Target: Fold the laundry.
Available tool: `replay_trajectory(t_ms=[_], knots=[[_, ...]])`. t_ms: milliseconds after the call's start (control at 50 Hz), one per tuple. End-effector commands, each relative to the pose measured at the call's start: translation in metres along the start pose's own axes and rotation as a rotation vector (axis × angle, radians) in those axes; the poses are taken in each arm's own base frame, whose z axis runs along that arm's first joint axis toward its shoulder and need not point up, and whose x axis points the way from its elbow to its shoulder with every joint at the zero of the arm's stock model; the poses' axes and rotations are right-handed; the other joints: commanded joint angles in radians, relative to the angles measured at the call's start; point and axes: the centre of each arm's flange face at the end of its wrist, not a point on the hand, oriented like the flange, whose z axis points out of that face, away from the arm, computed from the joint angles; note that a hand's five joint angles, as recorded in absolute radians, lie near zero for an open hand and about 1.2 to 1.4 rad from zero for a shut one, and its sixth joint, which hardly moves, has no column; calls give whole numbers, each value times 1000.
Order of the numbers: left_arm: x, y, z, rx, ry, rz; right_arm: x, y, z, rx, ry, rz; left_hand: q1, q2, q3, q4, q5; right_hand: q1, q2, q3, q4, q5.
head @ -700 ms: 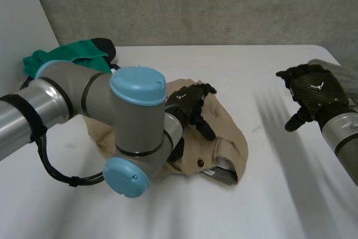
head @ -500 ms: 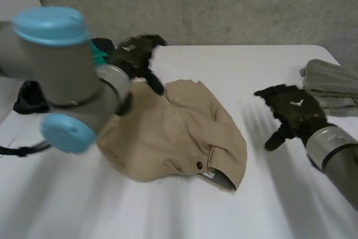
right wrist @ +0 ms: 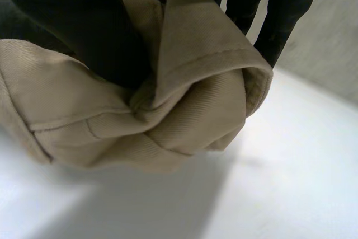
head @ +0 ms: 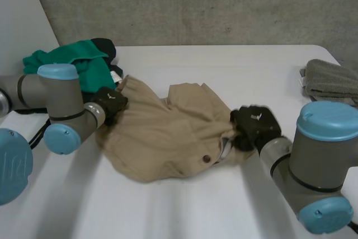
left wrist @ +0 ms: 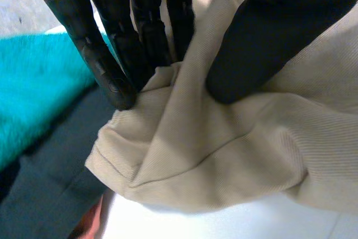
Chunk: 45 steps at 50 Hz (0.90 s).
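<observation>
The crumpled tan twill garment is sitting in the middle of the white table and I've got both hands on it. My left hand is at its left edge, a bit left of centre in the head view. The left wrist camera shows my fingers and thumb pinching a fold of the tan fabric between them. My right hand is at the garment's right edge, right of centre. In the right wrist view it's clamped round a bunched-up hem, thumb on one side and fingers on the other. A small brown button faces up near that end.

Stuff crowding me: there's a bright green cloth heaped in the upper left with a dark cloth behind it, right up against my left hand. At my fingertips the tan fold lies over that dark cloth, beside the green. A folded grey cloth sits at the right edge of the frame, well apart from the garment. My left arm and right arm, blue caps and all, block the lower corners of the table. There's a concrete wall across the top.
</observation>
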Motion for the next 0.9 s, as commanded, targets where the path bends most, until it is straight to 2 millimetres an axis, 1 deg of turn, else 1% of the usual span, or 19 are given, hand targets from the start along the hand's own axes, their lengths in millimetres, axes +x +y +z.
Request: replay_trajectory(t_ms=[20,80,160,220,260,320,340,380,420,440,540,560,620,640,680,720,780,860,900], knots=[[-1,-55,-56,84,3,-224,30,-53,14,180,111,-215,524,261,265,224,275,328,220,229,229,231],[-1,-72,-84,116,11,-328,51,-64,36,204,177,-342,524,261,265,224,275,328,220,229,229,231],[16,-86,-108,142,66,-429,71,-82,67,255,250,-483,524,261,265,224,275,328,220,229,229,231],[37,-87,-117,130,125,-486,78,-93,91,303,282,-551,524,261,265,224,275,328,220,229,229,231],[51,-85,-119,117,157,-505,77,-91,112,341,248,-567,524,261,265,224,275,328,220,229,229,231],[65,-80,-112,105,181,-505,72,-85,126,363,196,-574,524,261,265,224,275,328,220,229,229,231],[72,-74,-103,95,187,-507,68,-75,135,364,156,-573,205,-58,-54,-95,-44,-148,-256,-247,-247,-245],[77,-71,-95,94,186,-504,65,-66,143,360,138,-573,-237,-500,-496,-537,-486,-894,-1002,-993,-993,-991],[75,-72,-87,99,155,-505,66,-62,147,349,147,-566,-499,-762,-758,-799,-748,-894,-1002,-993,-993,-991],[73,-72,-86,96,140,-508,67,-63,146,343,160,-560,-509,-772,-768,-809,-758,-894,-1002,-993,-993,-991],[47,-82,-100,126,32,-523,79,-67,128,277,248,-464,-535,-799,-794,-836,-784,-894,-1002,-993,-993,-991],[36,-85,-109,145,13,-528,85,-83,112,284,278,-431,-535,-799,-794,-836,-784,-894,-1002,-993,-993,-991],[28,-88,-120,188,-5,-526,94,-110,81,306,301,-388,-535,-799,-794,-836,-784,-894,-1002,-993,-993,-991],[28,-91,-127,228,1,-521,96,-120,62,299,297,-362,-532,-796,-791,-833,-781,-894,-1002,-993,-993,-991],[31,-92,-130,263,17,-510,96,-123,44,273,289,-338,-529,-793,-788,-830,-778,-894,-1002,-993,-993,-991],[34,-92,-134,310,40,-478,93,-118,23,195,260,-303,-509,-772,-768,-809,-758,-894,-1002,-993,-993,-991],[39,-87,-133,325,66,-435,86,-106,4,87,213,-263,-497,-760,-756,-797,-746,-894,-1002,-993,-993,-991],[58,-62,-118,242,115,-309,71,-70,-25,-126,118,-126,-447,-711,-706,-748,-696,-894,-1002,-993,-993,-991],[62,-53,-113,210,121,-267,64,-56,-30,-170,78,-93,-447,-710,-706,-748,-696,-894,-1002,-993,-993,-991]])
